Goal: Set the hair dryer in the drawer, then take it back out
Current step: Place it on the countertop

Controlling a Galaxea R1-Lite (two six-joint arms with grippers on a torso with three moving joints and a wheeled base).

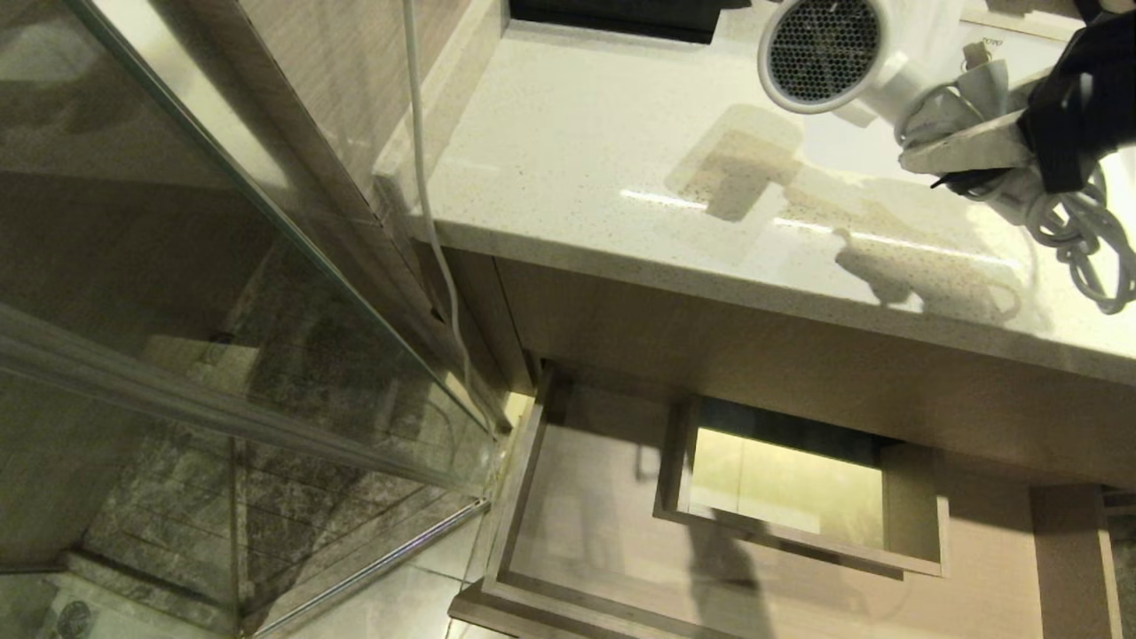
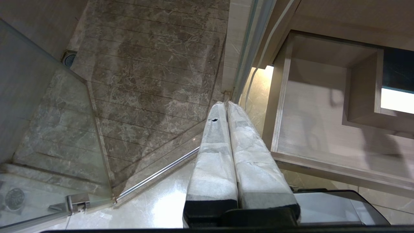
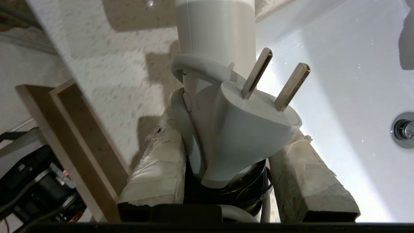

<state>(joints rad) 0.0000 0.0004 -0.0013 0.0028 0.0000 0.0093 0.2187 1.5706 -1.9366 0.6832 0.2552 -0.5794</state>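
My right gripper (image 1: pixel 941 133) is shut on the white hair dryer (image 1: pixel 825 53) and holds it above the countertop (image 1: pixel 577 160) at the top right, dark mesh grille facing the camera. In the right wrist view the taped fingers (image 3: pixel 155 168) clamp the dryer's handle (image 3: pixel 213 29) with its two-pin plug (image 3: pixel 245 129) and the bundled cord. Loops of white cord (image 1: pixel 1083 240) hang below the gripper. The wood-grain drawer (image 1: pixel 577 497) stands pulled open under the counter, with a boxed cut-out (image 1: pixel 914 515) inside. My left gripper (image 2: pixel 225 104) is shut and empty, parked low beside the drawer (image 2: pixel 307 129).
A glass shower door (image 1: pixel 222 266) and its metal rail (image 2: pixel 155 174) stand to the left of the cabinet. A thin white cable (image 1: pixel 426 177) runs down the cabinet side. The white basin (image 3: pixel 355 97) with its drain (image 3: pixel 402 129) lies beyond the dryer.
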